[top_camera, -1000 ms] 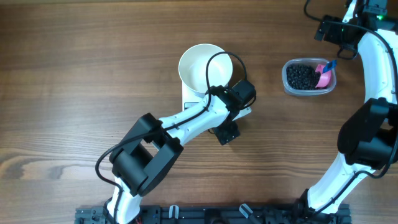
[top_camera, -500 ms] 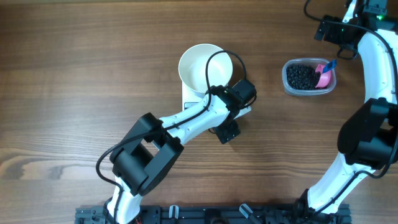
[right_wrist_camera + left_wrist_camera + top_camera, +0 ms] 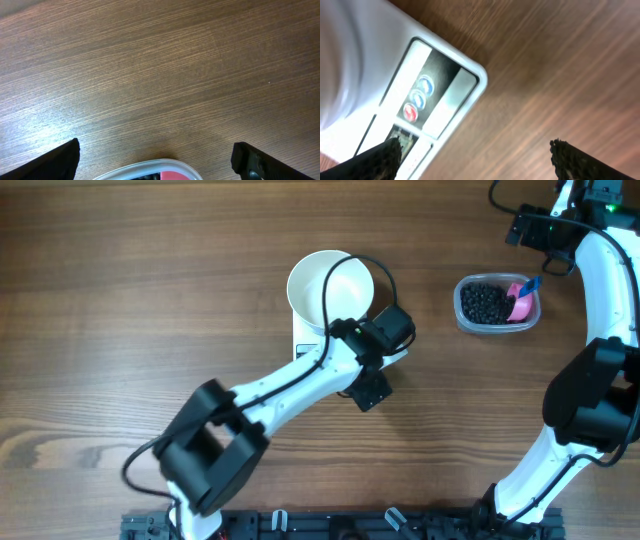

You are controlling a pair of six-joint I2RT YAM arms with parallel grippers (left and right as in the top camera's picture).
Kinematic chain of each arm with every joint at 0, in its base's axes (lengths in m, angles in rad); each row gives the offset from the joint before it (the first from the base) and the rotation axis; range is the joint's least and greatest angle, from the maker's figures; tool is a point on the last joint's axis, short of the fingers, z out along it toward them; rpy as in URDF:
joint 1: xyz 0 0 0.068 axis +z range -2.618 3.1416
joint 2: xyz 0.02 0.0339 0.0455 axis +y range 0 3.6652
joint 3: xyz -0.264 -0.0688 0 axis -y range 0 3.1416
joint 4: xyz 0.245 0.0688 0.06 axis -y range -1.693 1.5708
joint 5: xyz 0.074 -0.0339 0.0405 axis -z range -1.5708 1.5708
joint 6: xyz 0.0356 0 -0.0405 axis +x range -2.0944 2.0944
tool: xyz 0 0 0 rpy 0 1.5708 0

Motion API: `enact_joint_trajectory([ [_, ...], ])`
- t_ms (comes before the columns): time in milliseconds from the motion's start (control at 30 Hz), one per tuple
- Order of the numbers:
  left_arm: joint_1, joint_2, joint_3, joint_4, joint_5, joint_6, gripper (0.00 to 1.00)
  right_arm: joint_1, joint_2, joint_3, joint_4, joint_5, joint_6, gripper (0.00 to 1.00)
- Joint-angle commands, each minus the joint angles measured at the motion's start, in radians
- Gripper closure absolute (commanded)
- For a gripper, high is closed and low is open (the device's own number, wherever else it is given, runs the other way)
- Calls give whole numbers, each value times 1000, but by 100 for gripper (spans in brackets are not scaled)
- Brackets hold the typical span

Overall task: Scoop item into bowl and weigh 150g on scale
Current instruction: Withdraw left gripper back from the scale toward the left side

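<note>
Overhead: scale [image 3: 302, 344] mostly hidden under bowl [image 3: 331, 292] and left arm [image 3: 300, 378]; display out of sight. Left wrist view: bowl a blurred white mass, cut off at left edge; scale runs off bottom-left, display blurred, unreadable. Right wrist view: tub [image 3: 145, 167] and pink scoop [image 3: 172, 176] clipped by bottom edge.

We see a tabletop [image 3: 150, 280] of brown wood grain with a soft sheen. The bowl [image 3: 315, 285] looks smooth and plain white. The scale [image 3: 427, 37] is smooth white plastic with a glossy dark panel [image 3: 442, 80]. The tub [image 3: 462, 308] is clear plastic, the beans [image 3: 485, 302] are glossy black, and the scoop [image 3: 520, 302] is pink plastic.
</note>
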Motion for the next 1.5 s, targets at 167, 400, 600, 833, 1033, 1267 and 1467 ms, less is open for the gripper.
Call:
enact_joint_trajectory([
  [167, 13, -67, -4, -117, 196, -132, 0, 0, 0, -3, 5, 5, 0, 0],
  [400, 65, -183, -4, -248, 195, -266, 2, 0, 0, -3, 5, 5, 1, 0],
  [600, 304, -371, -4, -201, 192, -430, 0, 0, 0, -3, 5, 5, 1, 0],
  [833, 683, -401, -4, -72, 192, -479, 0, 0, 0, -3, 5, 5, 0, 0],
  [1033, 954, -370, -4, 31, 160, -472, 0, 0, 0, -3, 5, 5, 0, 0],
  [1267, 1121, -369, -4, 69, 53, -472, 0, 0, 0, -3, 5, 5, 0, 0],
  [1467, 1165, -368, -4, 68, 53, -472, 0, 0, 0, -3, 5, 5, 0, 0],
])
